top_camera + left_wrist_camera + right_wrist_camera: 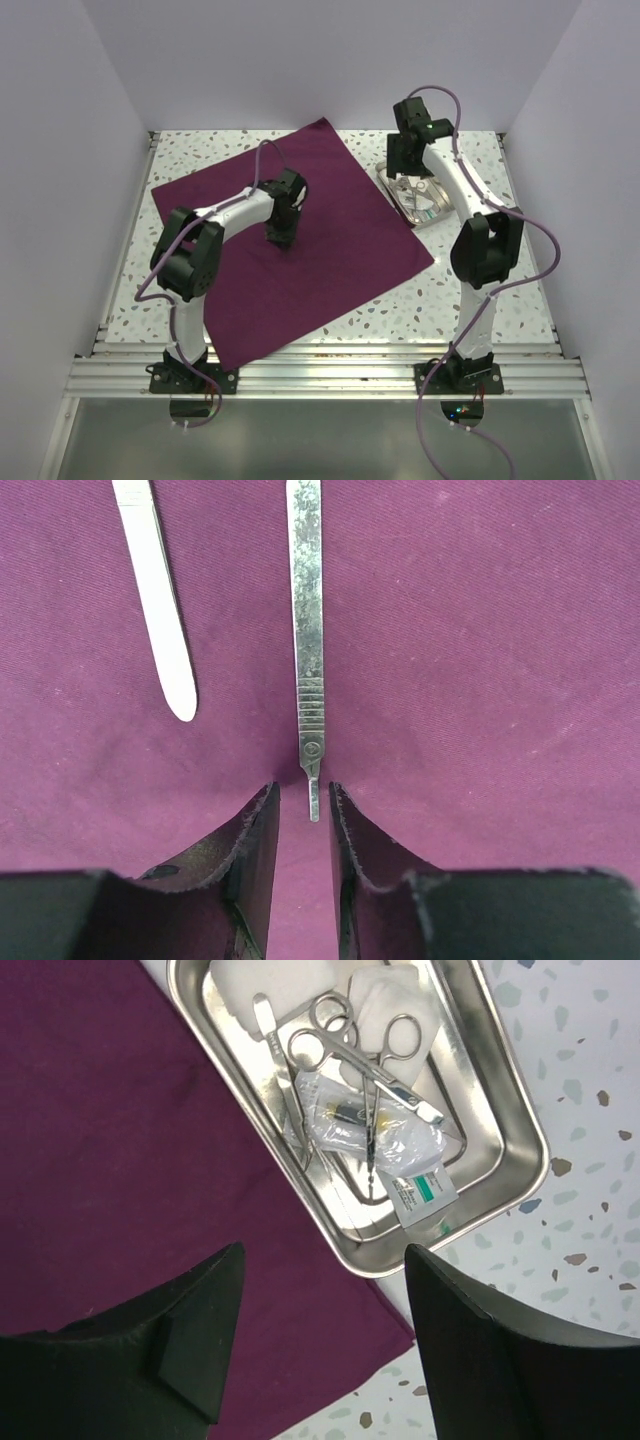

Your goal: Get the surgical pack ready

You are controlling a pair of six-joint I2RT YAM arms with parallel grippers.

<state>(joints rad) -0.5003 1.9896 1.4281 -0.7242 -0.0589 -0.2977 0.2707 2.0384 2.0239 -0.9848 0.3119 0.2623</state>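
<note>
— Where's the drape (340, 230)?
— Spread flat on the bench (470, 290), one corner beside the tray (520, 1130).
— And the claws?
— The left claw (304, 792) stands narrowly parted around a scalpel handle (306, 630) tip, not pinching it. The right claw (325, 1255) is spread wide and empty over the tray's rim.

surgical pack (340, 235) — deep maroon drape | unfolded, flat, single sheet | turned cornerwise on desk (500, 300) | left of centre

Slim steel scalpel handle (306, 630), flat white strip (160, 610): upper ends cut off at top edge. Shiny steel rectangular tray (505, 1080): likewise. Deep purple-maroon fabric drape (120, 1160): cropped left.
</note>
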